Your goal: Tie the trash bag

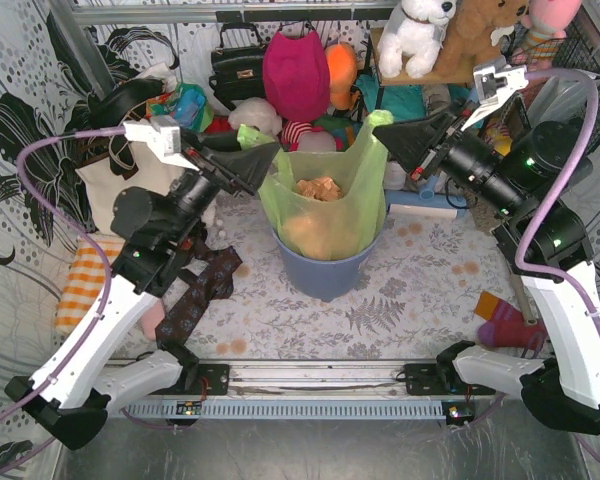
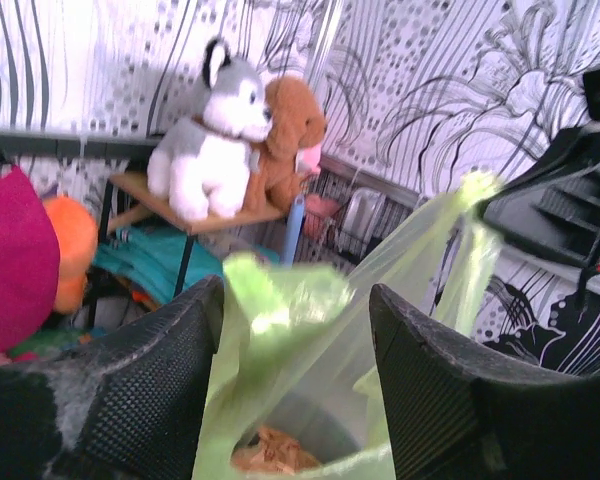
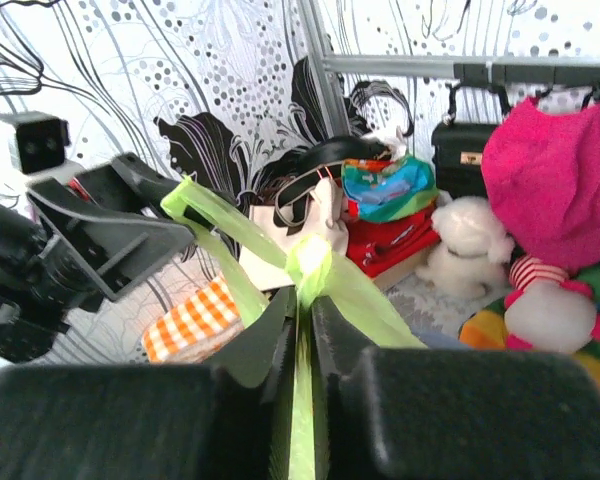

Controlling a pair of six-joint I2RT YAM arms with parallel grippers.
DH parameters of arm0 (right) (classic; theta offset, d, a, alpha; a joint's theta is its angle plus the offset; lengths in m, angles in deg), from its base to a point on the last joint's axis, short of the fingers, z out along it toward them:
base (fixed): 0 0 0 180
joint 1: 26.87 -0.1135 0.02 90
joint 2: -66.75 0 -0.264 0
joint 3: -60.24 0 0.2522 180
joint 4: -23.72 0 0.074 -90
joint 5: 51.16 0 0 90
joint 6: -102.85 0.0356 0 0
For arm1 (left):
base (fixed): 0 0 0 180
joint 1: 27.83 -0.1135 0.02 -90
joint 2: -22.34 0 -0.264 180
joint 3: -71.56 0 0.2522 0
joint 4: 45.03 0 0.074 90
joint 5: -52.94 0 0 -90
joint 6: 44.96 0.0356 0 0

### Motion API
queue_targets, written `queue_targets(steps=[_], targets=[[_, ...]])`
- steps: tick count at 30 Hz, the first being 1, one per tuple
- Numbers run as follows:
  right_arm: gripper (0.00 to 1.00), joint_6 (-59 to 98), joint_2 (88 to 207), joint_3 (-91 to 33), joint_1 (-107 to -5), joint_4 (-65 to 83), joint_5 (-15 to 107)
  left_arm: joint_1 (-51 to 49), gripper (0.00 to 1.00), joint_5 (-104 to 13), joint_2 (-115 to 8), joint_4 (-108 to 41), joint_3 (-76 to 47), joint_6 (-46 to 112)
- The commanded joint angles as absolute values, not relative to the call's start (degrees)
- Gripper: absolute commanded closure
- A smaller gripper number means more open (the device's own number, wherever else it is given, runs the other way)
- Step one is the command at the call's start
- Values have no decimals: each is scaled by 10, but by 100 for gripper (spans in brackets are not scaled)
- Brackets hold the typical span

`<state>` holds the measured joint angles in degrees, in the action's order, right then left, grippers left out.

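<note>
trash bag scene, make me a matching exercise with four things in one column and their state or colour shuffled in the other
Column one:
1. left gripper
2. right gripper
3. trash bag
4. bin

Column two:
a. shut on a strip of the bag
b. blue-grey, standing under the bag
c. jaws apart, bag plastic between them
d. light green, crumpled paper inside

Pairs: 1-c, 2-a, 3-d, 4-b

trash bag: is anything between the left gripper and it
Nothing visible. The left gripper is open, with a flap of the trash bag between its fingers and nothing else in the gap. The right gripper is shut on the opposite flap.
</note>
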<state>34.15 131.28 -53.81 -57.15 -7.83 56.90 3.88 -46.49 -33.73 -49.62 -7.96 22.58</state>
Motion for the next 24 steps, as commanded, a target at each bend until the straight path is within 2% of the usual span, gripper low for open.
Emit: queue_targets(steps=[1, 3, 6, 7, 10, 12, 16, 24], targets=[[80, 315, 1309, -539, -572, -22, 603, 37, 30, -509, -331, -473, -166, 265], [70, 316, 1301, -523, -572, -13, 606, 37, 28, -538, -335, -457, -204, 271], [66, 321, 1289, -501, -572, -1, 605, 37, 28, -595, -354, -458, -251, 252], [67, 324, 1285, -494, -573, 5, 604, 37, 28, -614, -362, -465, -260, 241], [78, 328, 1280, -485, -573, 13, 595, 37, 27, -662, -393, -487, -287, 208], [80, 327, 1284, -486, -573, 10, 590, 42, 27, -684, -416, -499, -301, 192], [100, 327, 1291, -492, -572, 10, 581, 70, 27, -692, -459, -509, -315, 189], [100, 323, 1303, -524, -572, 20, 625, 105, 19, -704, -547, -511, -336, 228]])
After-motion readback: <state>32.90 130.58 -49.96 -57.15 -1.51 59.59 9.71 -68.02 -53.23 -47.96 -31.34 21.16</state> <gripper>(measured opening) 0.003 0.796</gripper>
